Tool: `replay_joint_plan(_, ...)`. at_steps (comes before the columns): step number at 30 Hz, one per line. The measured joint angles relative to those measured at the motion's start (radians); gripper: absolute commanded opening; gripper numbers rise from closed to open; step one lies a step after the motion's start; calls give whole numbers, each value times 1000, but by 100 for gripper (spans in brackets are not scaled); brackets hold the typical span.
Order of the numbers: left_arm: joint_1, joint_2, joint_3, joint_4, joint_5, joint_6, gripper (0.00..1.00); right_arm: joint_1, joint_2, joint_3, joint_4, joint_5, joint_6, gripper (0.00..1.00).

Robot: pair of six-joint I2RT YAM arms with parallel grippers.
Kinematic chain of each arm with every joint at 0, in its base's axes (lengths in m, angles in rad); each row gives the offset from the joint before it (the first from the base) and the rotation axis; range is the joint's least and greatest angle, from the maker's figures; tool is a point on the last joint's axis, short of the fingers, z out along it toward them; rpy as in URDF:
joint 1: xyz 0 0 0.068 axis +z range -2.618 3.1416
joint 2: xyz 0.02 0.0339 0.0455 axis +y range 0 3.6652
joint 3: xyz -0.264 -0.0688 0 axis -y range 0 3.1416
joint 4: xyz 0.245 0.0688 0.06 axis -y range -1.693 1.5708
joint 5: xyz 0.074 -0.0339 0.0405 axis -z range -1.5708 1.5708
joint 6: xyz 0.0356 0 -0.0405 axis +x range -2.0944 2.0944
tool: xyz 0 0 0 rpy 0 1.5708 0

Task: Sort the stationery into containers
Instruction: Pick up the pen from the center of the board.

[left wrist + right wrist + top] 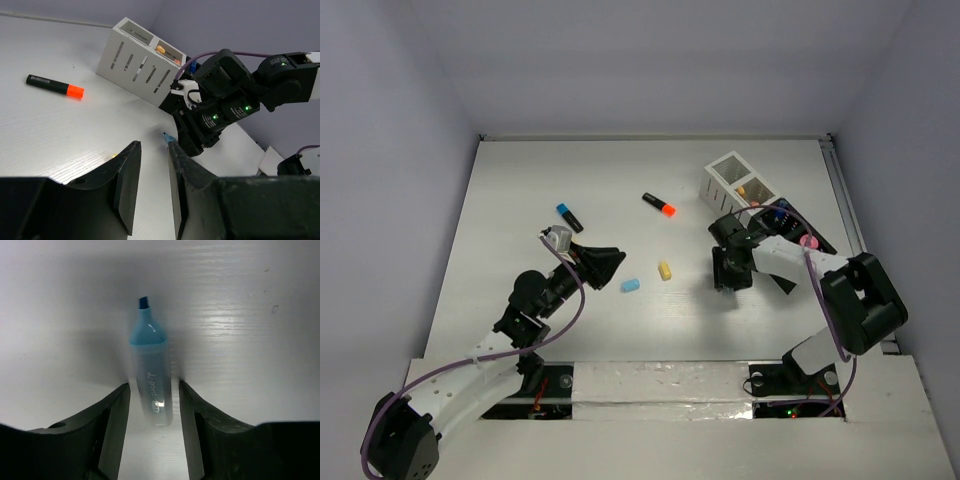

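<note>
A pale blue uncapped marker (151, 375) lies flat on the table, tip pointing away. My right gripper (152, 386) is open and straddles its rear half, one finger close on each side. From above, that gripper (725, 280) sits low just left of the containers (735, 180), two white boxes joined to a black row (798, 232). My left gripper (610, 265) hovers mid-table, its jaws narrowly apart with nothing between them (152, 147). Loose on the table lie a black marker with an orange cap (660, 204), a black one with a blue cap (569, 216), a yellow piece (665, 270) and a pale blue piece (631, 285).
The containers (140, 60) stand against the right side of the table, and a pink item (809, 242) shows in the black row. The blue marker's tip (169, 137) pokes out below the right arm's gripper (205, 125). Walls close in on three sides.
</note>
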Motion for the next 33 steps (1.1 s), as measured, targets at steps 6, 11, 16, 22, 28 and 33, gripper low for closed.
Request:
replay_joint_plan(6,0,0,0,0,0,0,26,57,53,48,4,43,27,19)
replay_joint_plan(11,0,8,0,3,5,0,28,101,60,59,36,79,48,6)
replay_joint_plan(16,-7,55,0,20,29,-5,32,164,13,61,66,93,55,3)
replay_joint_plan(22,-11,143,0,67,99,-16,41,221,-122,105,188,68,56,2)
replay_joint_plan(28,-11,218,0,90,107,-15,46,273,-146,143,397,30,83,2)
replay_joint_plan(33,-11,254,3,100,103,-16,55,319,-101,143,514,5,114,2)
